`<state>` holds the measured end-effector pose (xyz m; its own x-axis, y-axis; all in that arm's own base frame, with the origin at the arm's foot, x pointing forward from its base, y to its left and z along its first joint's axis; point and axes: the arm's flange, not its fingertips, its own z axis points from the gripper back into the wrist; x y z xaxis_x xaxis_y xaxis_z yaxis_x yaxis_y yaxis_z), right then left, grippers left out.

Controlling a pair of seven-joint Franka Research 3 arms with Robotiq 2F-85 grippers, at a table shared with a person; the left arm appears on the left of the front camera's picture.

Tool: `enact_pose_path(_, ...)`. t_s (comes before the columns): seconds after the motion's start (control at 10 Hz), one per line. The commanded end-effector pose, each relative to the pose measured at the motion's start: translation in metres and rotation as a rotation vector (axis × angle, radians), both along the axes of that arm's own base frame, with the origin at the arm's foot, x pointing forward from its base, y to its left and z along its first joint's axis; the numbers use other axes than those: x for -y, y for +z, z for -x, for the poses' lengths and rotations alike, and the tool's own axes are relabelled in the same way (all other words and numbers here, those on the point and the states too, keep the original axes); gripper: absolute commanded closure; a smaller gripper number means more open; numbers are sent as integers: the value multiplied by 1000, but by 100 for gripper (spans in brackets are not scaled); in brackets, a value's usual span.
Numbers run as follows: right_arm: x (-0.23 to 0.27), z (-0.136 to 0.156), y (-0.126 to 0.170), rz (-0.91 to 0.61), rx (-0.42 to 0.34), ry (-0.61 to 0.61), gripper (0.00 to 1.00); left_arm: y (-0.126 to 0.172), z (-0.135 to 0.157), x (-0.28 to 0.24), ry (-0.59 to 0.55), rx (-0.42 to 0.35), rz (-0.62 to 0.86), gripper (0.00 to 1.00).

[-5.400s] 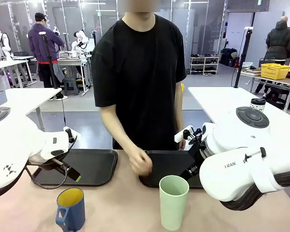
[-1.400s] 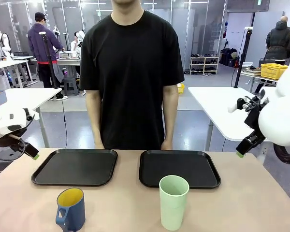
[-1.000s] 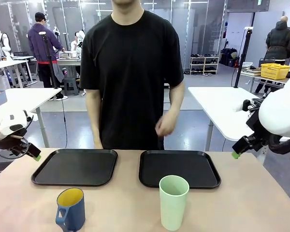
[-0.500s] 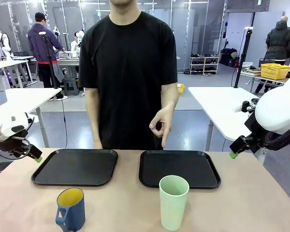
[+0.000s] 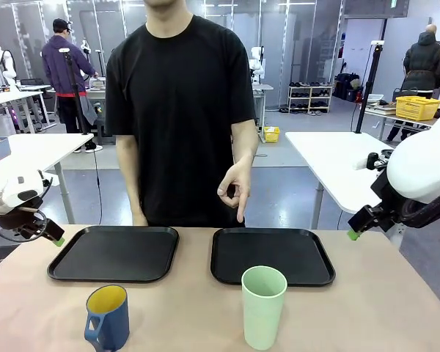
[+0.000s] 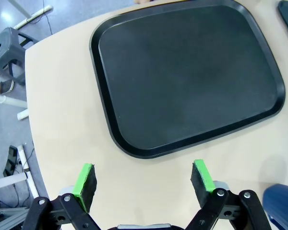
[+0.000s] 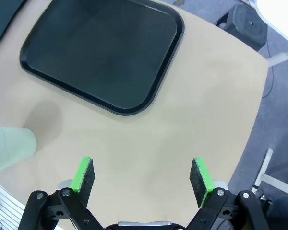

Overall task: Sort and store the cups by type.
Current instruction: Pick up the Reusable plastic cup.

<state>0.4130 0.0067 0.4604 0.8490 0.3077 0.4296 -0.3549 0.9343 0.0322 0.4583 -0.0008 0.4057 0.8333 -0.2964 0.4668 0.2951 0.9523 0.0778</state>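
The left jaws stood spread wide with nothing between them. In the left wrist view their green pads (image 6: 85, 181) hung over bare table (image 6: 62, 120) at its left edge, just short of the left tray (image 6: 182, 76). A sliver of the dark blue mug (image 6: 282, 211) showed at the lower right corner of that view. The right jaws were likewise spread and empty. In the right wrist view their pads (image 7: 200, 175) hung over bare table near its right edge, with the right tray (image 7: 101, 52) lying ahead of them and the mint-green tumbler (image 7: 9, 146) off to one side.

Seen from the front, the two black trays lay side by side along the far edge of the table, close but not touching. The mug stood upright by the near edge in front of the left tray, apart from it, showing its yellow inside and with its handle turned toward the near left corner. The tumbler stood upright by the near edge in front of the right tray, just clear of its rim.

A person (image 5: 180, 110) in a black shirt stood at the far edge. One hand (image 5: 233, 192) was held above the far rim of the right tray, a finger pointing down.
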Motion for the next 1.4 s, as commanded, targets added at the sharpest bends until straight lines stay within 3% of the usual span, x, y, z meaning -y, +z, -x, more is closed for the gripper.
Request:
enact_pose_path(0.0, 2, 3, 0, 5, 2, 8, 0, 3, 1, -3, -3, 7, -1, 0)
enact_pose_path(0.3, 0, 0, 0, 0, 0, -1, 0, 3, 1, -3, -3, 7, -1, 0)
enact_pose_path(0.4, -5, 3, 6, 85, -2, 106, 0, 3, 1, -3, -3, 7, -1, 0)
enact_pose_path(0.6, -19, 14, 22, 424, -70, 379, 0, 3, 1, -3, -3, 7, -1, 0)
enact_pose_path(0.7, -25, 18, 28, 500, -113, 554, 0, 3, 1, -3, -3, 7, -1, 0)
enact_pose_path(0.8, -27, 19, 31, 555, -145, 632, 0, 3, 1, -3, -3, 7, -1, 0)
enact_pose_path(1.0, -35, 21, 30, 532, -162, 766, 0, 3, 1, -3, -3, 7, -1, 0)
enact_pose_path(1.3, -39, 23, 20, 538, -120, 917, 0, 3, 1, -3, -3, 7, -1, 0)
